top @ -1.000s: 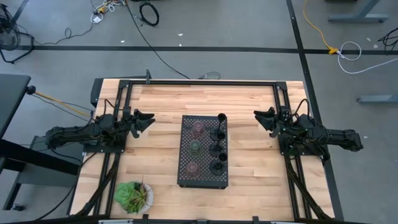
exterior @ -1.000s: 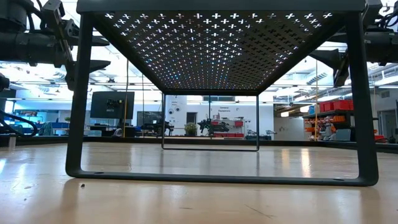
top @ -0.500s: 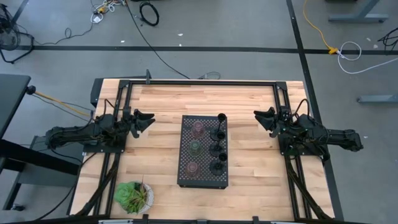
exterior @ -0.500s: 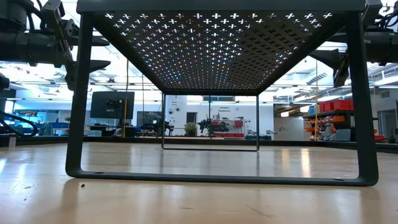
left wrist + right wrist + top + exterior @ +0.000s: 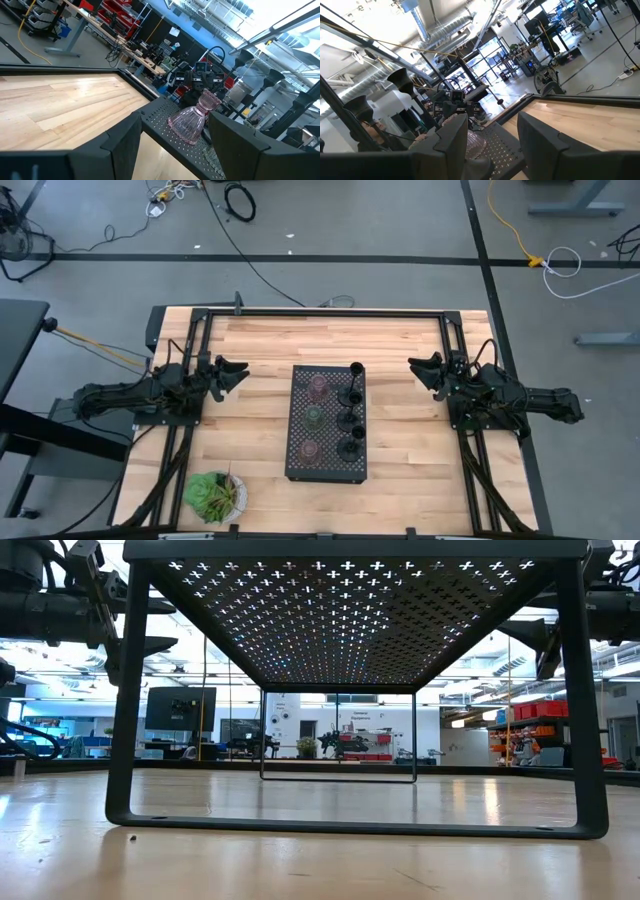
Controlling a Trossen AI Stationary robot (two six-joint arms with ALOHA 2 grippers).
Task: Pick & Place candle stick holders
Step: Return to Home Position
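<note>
A black perforated tray (image 5: 298,452) stands on legs at the table's middle. On it, three squat tinted glass holders stand in the left column: pinkish (image 5: 318,387), olive-green (image 5: 314,416), brownish (image 5: 311,449). Three black stemmed holders (image 5: 349,420) stand in the right column. My left gripper (image 5: 238,372) is open and empty, left of the tray. My right gripper (image 5: 417,369) is open and empty, right of it. The left wrist view shows the pinkish holder (image 5: 192,119) between my fingers, farther off.
A leafy green plant (image 5: 213,495) sits near the table's front left corner. A black frame (image 5: 320,312) runs along the table's far edge and sides. Bare wood lies on both sides of the tray. The low view looks under the tray (image 5: 350,610).
</note>
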